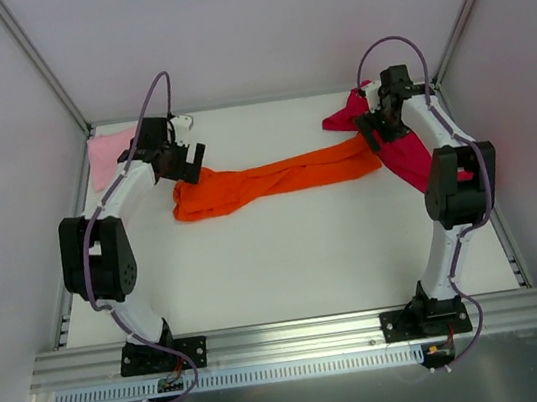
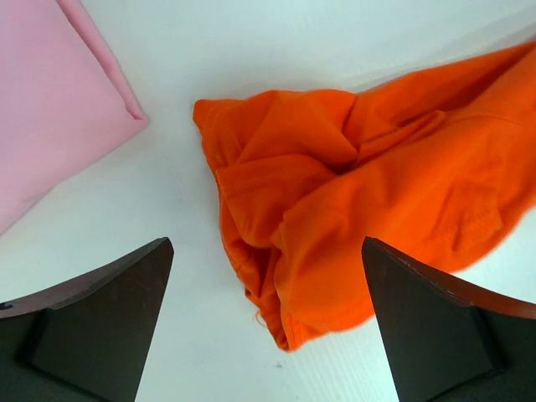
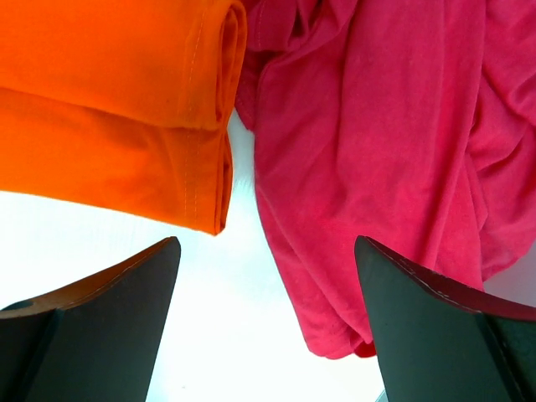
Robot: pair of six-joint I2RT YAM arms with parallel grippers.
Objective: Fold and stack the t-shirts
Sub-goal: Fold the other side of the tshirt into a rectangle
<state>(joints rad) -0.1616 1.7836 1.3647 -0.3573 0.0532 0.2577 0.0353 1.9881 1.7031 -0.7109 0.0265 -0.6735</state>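
Note:
The orange t-shirt (image 1: 276,180) lies bunched in a long band across the middle of the table; its left end shows in the left wrist view (image 2: 352,184) and its right end in the right wrist view (image 3: 117,109). The pink t-shirt (image 1: 110,154) lies flat at the far left corner, also in the left wrist view (image 2: 50,109). The crimson t-shirt (image 1: 402,146) lies crumpled at the far right, also in the right wrist view (image 3: 377,167). My left gripper (image 1: 185,163) is open and empty above the orange shirt's left end. My right gripper (image 1: 379,129) is open and empty above the orange shirt's right end and the crimson shirt.
The white table (image 1: 287,259) has grey enclosure walls on three sides and an aluminium rail (image 1: 289,337) along the near edge where the arm bases are bolted.

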